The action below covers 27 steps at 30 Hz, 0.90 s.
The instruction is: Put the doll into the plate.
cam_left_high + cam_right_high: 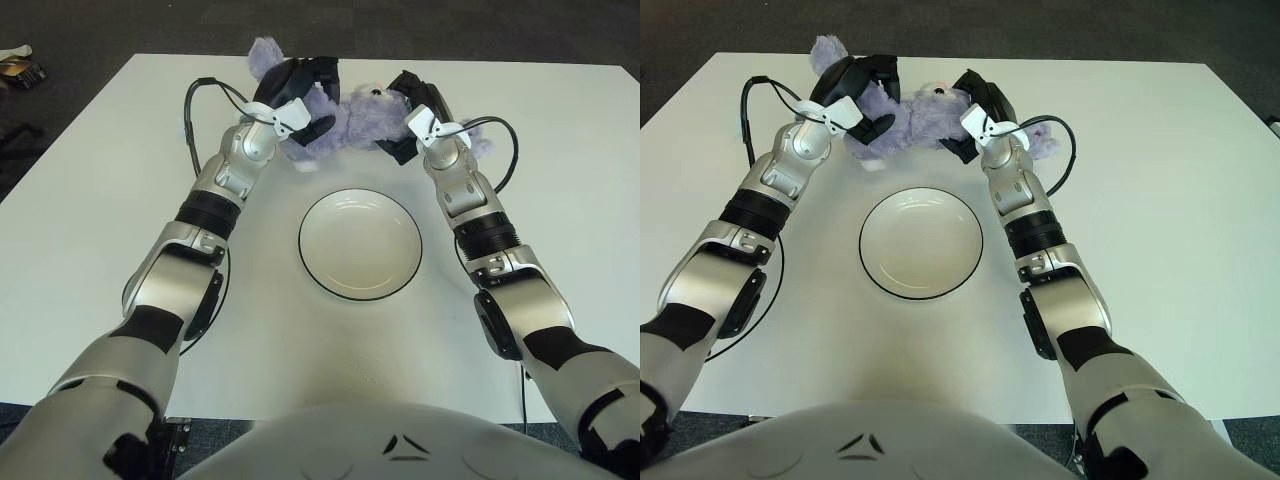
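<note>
Purple plush doll (350,115) at far side of white surface (90,220), stretched sideways betw. both hands, just beyond the plate (361,243) and not in it. Left hand (298,88) clamped on doll's left part, dark fingers (322,70) curled over the fuzzy body, one leg poking out past the hand toward the far-left. Right hand (412,100) closed on doll's right part, fingers wrapped around it w/ a bit of purple plush showing beyond the wrist on the right. Doll's pale face visible betw. the hands, approx. centred above the plate's far rim. Doll is lifted off the surface; a small shadow under the left side near the left wrist. Plate white w/ thin dark rim, nothing inside, sits mid-surface betw. the two forearms, near the doll but apart from it. Both arms reaching fwd, silver & black segments, elbows spread either side of the plate. Black cable (192,115) loops from left wrist out to the left; another black cable (507,150) loops off right wrist to the right. Dark floor (80,30) around the surface; small dark object (20,68) on floor at far-left edge, too small to identify.
</note>
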{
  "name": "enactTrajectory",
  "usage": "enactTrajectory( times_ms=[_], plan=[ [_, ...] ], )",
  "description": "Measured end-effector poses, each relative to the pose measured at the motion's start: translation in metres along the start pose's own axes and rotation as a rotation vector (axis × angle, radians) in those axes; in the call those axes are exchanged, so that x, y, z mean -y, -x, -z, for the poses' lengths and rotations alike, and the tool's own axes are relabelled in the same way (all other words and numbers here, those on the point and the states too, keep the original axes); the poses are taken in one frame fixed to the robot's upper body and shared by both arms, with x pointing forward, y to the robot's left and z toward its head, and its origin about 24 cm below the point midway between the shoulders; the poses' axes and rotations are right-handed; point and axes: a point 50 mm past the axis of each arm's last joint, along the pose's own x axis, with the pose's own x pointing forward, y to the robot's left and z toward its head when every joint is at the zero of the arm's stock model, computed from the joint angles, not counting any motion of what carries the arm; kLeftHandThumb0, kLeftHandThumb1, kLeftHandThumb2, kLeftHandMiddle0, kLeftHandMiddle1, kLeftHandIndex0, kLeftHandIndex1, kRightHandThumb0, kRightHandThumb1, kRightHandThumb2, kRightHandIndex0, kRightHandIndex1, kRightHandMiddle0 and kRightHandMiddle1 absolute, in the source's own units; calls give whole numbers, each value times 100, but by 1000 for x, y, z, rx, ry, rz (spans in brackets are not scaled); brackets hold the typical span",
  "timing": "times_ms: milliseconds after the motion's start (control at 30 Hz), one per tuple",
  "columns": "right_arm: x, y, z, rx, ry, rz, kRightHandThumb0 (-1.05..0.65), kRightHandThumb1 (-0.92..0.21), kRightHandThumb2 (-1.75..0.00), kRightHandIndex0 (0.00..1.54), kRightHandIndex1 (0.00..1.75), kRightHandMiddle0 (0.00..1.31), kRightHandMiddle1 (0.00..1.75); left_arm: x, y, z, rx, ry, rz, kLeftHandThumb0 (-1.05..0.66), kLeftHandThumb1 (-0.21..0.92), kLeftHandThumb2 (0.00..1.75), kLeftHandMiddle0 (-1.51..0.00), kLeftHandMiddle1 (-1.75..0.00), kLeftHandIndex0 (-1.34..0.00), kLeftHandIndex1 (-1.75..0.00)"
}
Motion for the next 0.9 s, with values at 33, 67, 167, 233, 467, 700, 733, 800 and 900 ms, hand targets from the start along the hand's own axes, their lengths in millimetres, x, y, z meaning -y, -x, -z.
enactTrajectory(
  times_ms=[33,67,167,233,467,700,733,800,900],
  plan=[
    [1,1,-1,-1,-1,-1,1,9,-160,101,123,83,175,-1,1,-1,1,0,-3,55,12,155,-77,-175,-99,-175],
    [1,2,-1,-1,-1,-1,1,9,-160,101,123,83,175,-1,1,-1,1,0,-5,55,12,155,-77,-175,-99,-175],
    [4,4,-3,1,-1,-3,1,9,-160,101,123,83,175,-2,2,-3,6,4,-4,55,12,155,-77,-175,-99,-175],
    [7,7,-5,11,-2,-6,1,9,-161,101,123,82,175,-4,3,-5,12,14,-2,55,12,155,-77,-175,-99,-175],
    [15,17,-7,39,-7,-14,1,10,-162,102,125,83,175,-7,5,-9,34,41,7,55,12,155,-77,-175,-98,-175],
    [21,28,-8,44,-43,-30,1,11,-163,102,124,84,175,-11,9,-13,59,72,21,55,13,154,-76,-175,-97,-175],
    [22,30,-8,45,-44,-31,1,11,-163,102,124,84,175,-11,9,-14,62,72,24,54,13,154,-76,-175,-97,-175],
    [22,33,-8,48,-44,-33,1,11,-163,102,124,84,175,-11,10,-15,67,72,29,54,13,154,-76,-175,-96,-175],
    [25,37,-8,61,-39,-33,1,12,-164,102,125,84,175,-12,10,-17,76,76,39,54,13,154,-76,-175,-96,-175]
  ],
)
